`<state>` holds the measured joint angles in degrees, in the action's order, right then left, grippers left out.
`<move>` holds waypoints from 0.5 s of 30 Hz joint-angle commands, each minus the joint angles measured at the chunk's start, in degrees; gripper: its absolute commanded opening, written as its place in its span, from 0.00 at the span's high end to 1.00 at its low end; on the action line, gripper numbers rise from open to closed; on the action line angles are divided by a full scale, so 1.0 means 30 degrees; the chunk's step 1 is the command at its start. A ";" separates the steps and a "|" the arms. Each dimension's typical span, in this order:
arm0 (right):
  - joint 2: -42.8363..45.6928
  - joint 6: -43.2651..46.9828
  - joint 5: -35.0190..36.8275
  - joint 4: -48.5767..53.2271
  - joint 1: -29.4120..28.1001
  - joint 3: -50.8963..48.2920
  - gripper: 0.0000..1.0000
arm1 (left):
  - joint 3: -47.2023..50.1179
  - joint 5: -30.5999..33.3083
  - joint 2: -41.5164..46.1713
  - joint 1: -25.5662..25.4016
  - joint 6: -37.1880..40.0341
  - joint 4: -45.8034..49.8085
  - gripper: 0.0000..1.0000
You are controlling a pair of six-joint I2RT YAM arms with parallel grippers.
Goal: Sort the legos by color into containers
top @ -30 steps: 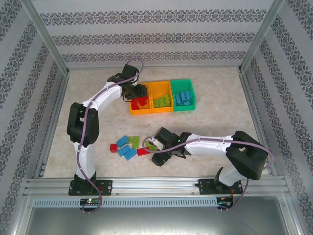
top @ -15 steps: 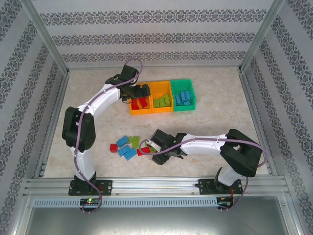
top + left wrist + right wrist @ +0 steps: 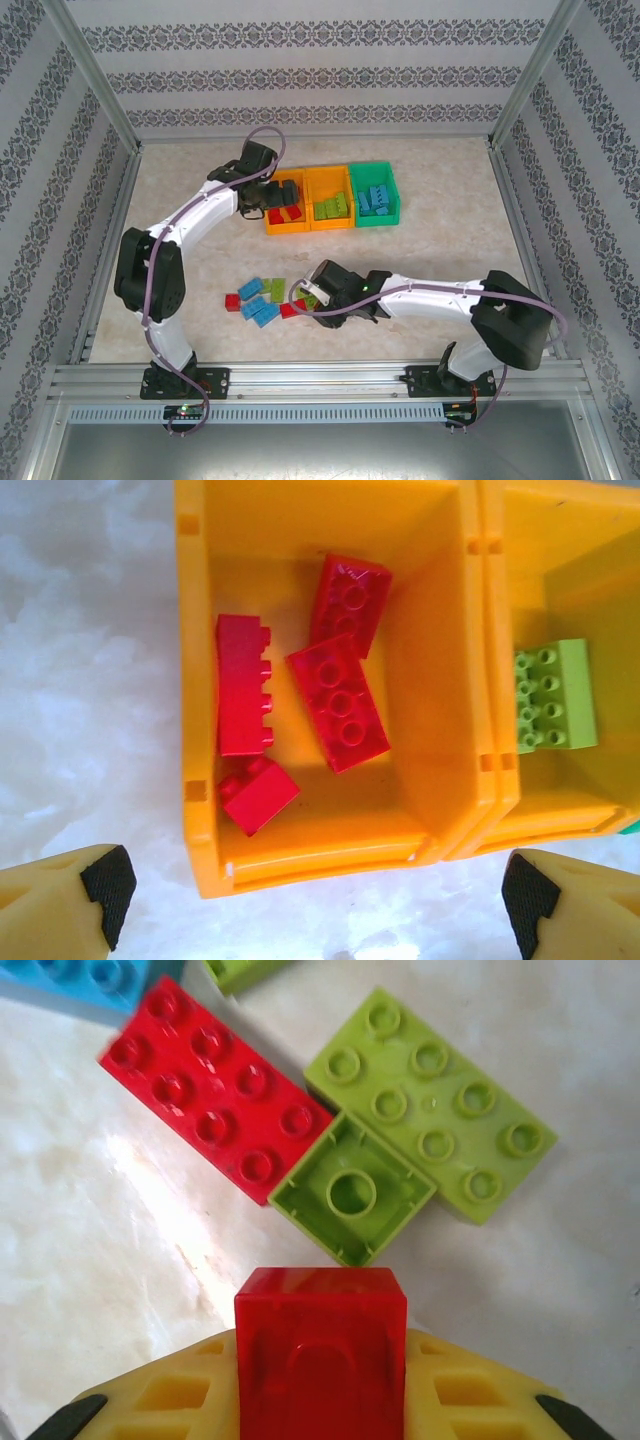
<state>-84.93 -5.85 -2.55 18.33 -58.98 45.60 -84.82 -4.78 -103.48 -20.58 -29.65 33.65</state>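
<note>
Grippers: left gripper (image 3: 312,898) spread, right gripper (image 3: 320,1410) clamped.
The left gripper's jaws stand wide apart above the left orange bin (image 3: 200,780) (four red bricks (image 3: 338,700) inside). The right gripper pinches a small red brick (image 3: 320,1330) just beside loose legos (image 3: 430,1145), red and light green, on the table (image 3: 100,1220).

Bright, even overhead light falls on the worktop (image 3: 440,250), where shadows are soft and short. Up close, the orange bin (image 3: 330,865) stands sharp and saturated against washed-out stone, while the red brick (image 3: 320,1360) nearest the right wrist lens blurs beside a pale glare patch.
</note>
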 commanded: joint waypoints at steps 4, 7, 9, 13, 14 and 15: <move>0.1087 -0.0809 -0.1709 -0.2249 0.1444 -0.0028 0.74 | 0.1404 0.1740 0.1876 -0.0111 -0.0235 0.0037 0.00; 0.0724 -0.1744 -0.2672 -0.3634 0.2594 0.0512 0.74 | 0.2617 0.2037 0.2998 -0.0086 -0.0497 -0.0722 0.01; -0.0050 -0.2702 -0.3155 -0.4056 0.3354 0.1453 0.76 | 0.3633 0.2181 0.3814 -0.0077 -0.0606 -0.1219 0.00; -0.2121 -0.4524 -0.4954 -0.4496 0.4663 0.3867 0.78 | 0.4614 0.2864 0.4588 0.0022 -0.0562 -0.0874 0.01; -0.2704 -0.4940 -0.5333 -0.4584 0.4912 0.4608 0.77 | 0.4832 0.2950 0.4695 0.0078 -0.0525 -0.0739 0.01; -0.3344 -0.5344 -0.5746 -0.4610 0.5161 0.5302 0.77 | 0.5052 0.3040 0.4839 0.0114 -0.0517 -0.0544 0.01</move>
<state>-91.22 -16.03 -13.74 7.77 -45.06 56.55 -71.33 1.76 -90.32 -20.51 -30.46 32.08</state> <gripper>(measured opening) 0.320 0.994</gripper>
